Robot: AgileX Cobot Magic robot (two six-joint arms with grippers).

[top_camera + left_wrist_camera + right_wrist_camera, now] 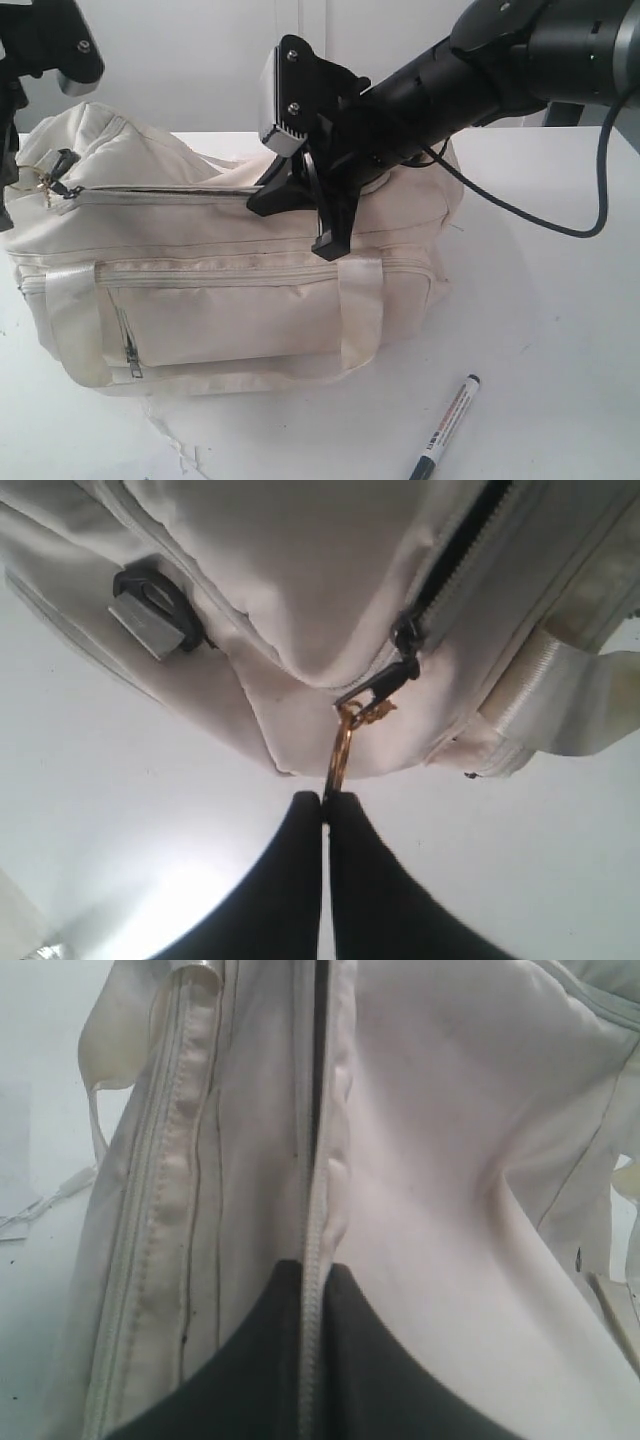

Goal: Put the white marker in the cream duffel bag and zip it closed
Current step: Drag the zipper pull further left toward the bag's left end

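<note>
The cream duffel bag (220, 300) lies on the white table. The white marker (447, 427) lies on the table in front of the bag's right end, outside it. My left gripper (326, 800) is at the bag's left end, shut on the gold ring of the top zip's pull (343, 755). My right gripper (314, 1265) reaches across to the middle of the bag's top (295, 215). It is shut on the zip's cream edge (312, 1340), which runs between the fingers. A narrow dark gap (320, 1060) shows along the zip beyond the fingers.
A black strap clip (150, 605) sits on the bag's end near the zip pull. The cream handle strap (360, 310) hangs over the front pocket. The right arm's cable (560, 225) loops above the table to the right of the bag. The tabletop has a crack (175, 445) at the front.
</note>
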